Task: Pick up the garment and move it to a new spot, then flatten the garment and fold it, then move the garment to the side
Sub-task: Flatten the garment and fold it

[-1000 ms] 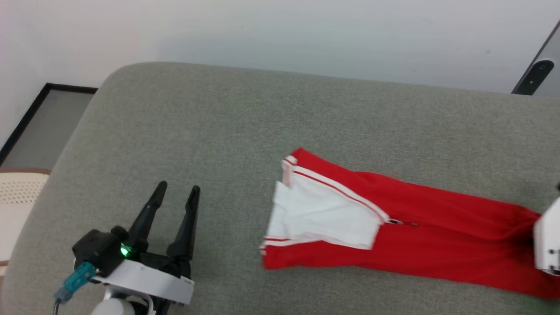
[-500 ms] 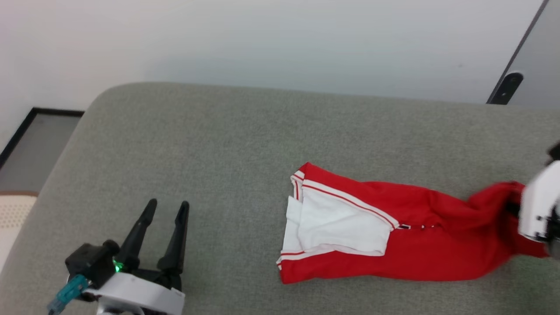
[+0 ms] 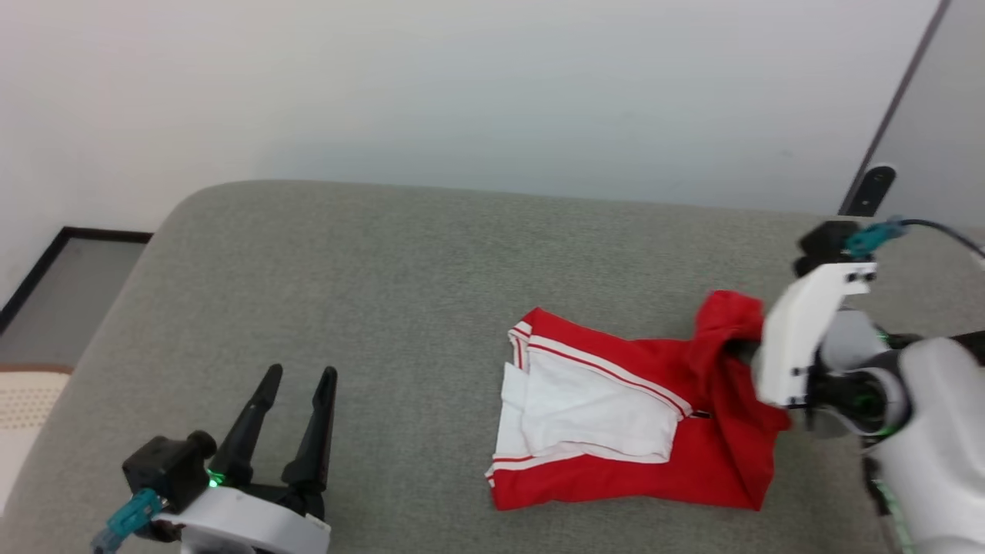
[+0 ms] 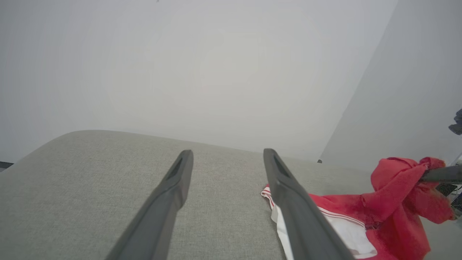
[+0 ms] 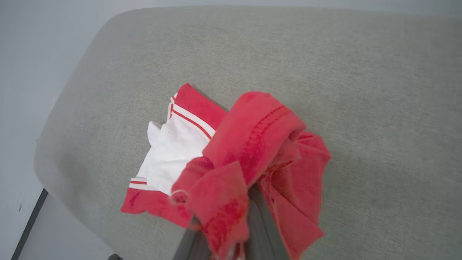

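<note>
Grey cushion (image 3: 385,269) lies beneath both claws. Garment (image 3: 716,462): one red end bunched and raised in the clenched right gripper (image 3: 745,351), the rest lying just to its left. Left gripper (image 3: 301,373) released, empty, well apart from it.

right claw (image 3: 740,350) sunk in bunched garment (image 3: 716,462) (tips unseen)

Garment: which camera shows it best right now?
Head view: the whole garment shows, white sleeve on top, one red end raised in the right hand. Right wrist view: bunched end hides part. Left wrist view: a finger covers part.
</note>
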You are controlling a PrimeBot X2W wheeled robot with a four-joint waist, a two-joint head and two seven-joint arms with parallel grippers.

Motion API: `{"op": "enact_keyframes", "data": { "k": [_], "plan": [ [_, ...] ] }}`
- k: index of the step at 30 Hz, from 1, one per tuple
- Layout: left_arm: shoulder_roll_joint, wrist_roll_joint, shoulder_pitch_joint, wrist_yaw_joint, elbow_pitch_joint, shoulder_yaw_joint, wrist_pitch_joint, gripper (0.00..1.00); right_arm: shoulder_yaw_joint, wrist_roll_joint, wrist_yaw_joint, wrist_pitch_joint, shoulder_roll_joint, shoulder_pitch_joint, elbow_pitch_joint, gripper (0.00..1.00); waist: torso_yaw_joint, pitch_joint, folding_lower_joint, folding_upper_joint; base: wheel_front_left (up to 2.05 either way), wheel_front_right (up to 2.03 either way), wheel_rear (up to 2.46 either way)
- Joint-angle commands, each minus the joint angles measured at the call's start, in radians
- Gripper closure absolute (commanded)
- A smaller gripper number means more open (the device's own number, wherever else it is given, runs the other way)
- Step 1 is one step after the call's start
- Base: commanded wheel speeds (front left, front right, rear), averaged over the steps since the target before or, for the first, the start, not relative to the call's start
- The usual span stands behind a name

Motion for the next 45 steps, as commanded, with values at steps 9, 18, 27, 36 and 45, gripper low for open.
{"op": "enact_keyframes", "data": {
  "k": [9, 18, 27, 36, 45],
  "plan": [
    [-0.005, -0.018, -0.041, -0.002, 0.017, -0.024, 0.000, 0.00, 0.021, -0.088, -0.001, -0.047, 0.122, -0.039, 0.047, 1.00, 0.074, 0.012, 0.0000, 0.0000, 0.00, 0.00, 0.00],
    [-0.020, -0.023, -0.069, -0.002, 0.028, -0.043, 0.000, 0.00, 0.063, -0.169, -0.001, -0.122, 0.164, -0.091, 0.160, 1.00, 0.126, 0.037, 0.0000, 0.0000, 0.00, 0.00, 0.00],
    [-0.032, -0.027, -0.094, -0.002, 0.044, -0.059, 0.000, 0.00, 0.109, -0.236, -0.001, -0.208, 0.172, -0.135, 0.315, 1.00, 0.158, 0.061, 0.0000, 0.0000, 0.00, 0.00, 0.00],
    [-0.037, -0.032, -0.112, -0.002, 0.062, -0.071, 0.000, 0.00, 0.205, -0.291, -0.001, -0.261, 0.183, -0.204, 0.440, 0.37, 0.166, 0.063, 0.0000, 0.0000, 0.00, 0.00, 0.00],
    [-0.033, -0.038, -0.114, -0.002, 0.079, -0.078, 0.000, 0.00, 0.359, -0.263, -0.001, -0.276, 0.188, -0.268, 0.500, 0.00, 0.159, 0.045, 0.0000, 0.0000, 0.00, 0.00, 0.00]
  ]
}}
